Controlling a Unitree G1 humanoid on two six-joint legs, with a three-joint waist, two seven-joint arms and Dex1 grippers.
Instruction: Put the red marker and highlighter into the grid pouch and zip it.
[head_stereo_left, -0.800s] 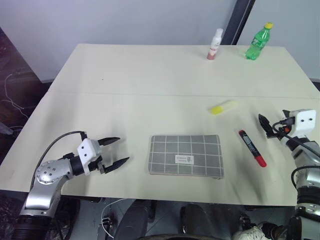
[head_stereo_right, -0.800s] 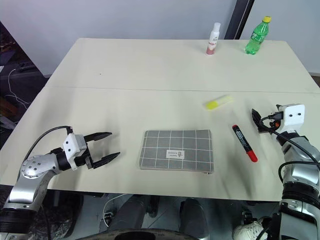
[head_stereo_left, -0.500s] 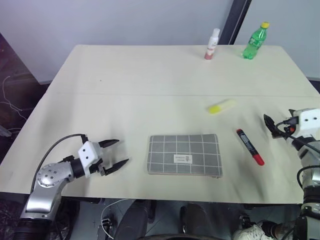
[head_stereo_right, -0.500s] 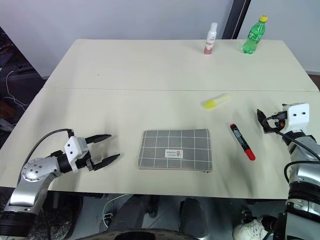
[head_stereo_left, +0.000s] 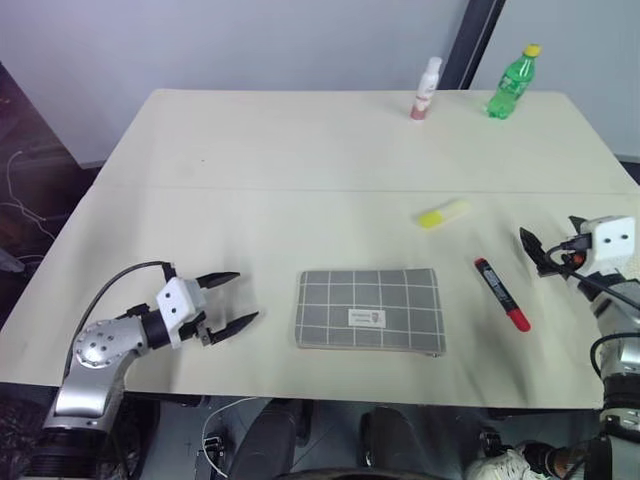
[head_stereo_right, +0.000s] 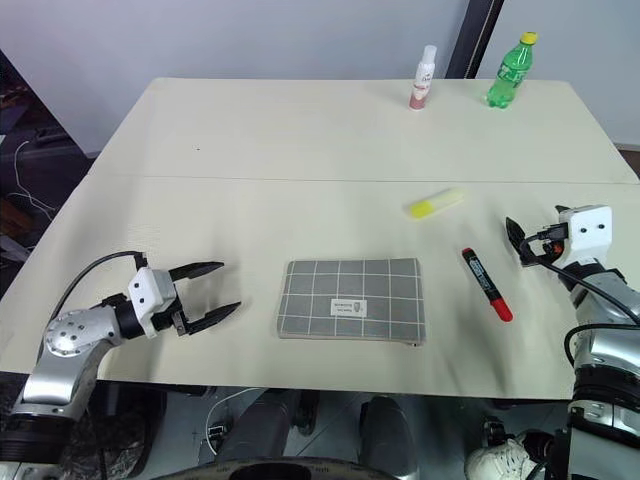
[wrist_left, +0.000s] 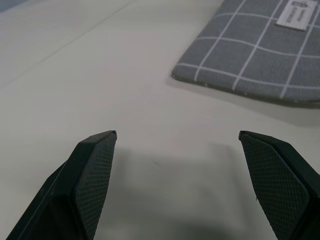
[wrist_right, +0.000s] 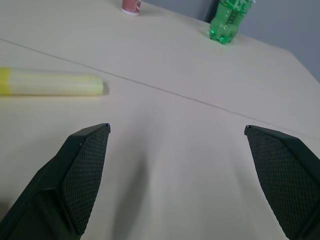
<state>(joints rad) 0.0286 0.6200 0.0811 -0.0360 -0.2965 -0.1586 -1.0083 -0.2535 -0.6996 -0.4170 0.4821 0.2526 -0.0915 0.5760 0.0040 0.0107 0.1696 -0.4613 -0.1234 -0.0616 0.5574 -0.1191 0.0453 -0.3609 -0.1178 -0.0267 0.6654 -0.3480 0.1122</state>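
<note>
Task at its outset: nothing is packed yet, so opening the pouch, loading both pens and zipping all appear to remain. Near the tabletop's (head_stereo_left: 300, 140) front-left corner, the left end effector (head_stereo_left: 228, 303) hovers with its fingers spread wide and empty, aimed toward the grid pouch (head_stereo_left: 371, 310), which lies flat just inside the front edge, near its middle, a short gap from the fingertips; whether its zipper is open cannot be told. Farther right and toward the tabletop's centre lies the highlighter (head_stereo_left: 444, 214), apart from the pouch. The red marker (head_stereo_left: 502, 294) rests between the pouch and the right edge, touching neither. At the right edge, the right end effector (head_stereo_left: 533, 247) is likewise wide open and empty, close beside the marker's black end. At the far right corner stand a white bottle (head_stereo_left: 427, 88) and a green bottle (head_stereo_left: 511, 81).
</note>
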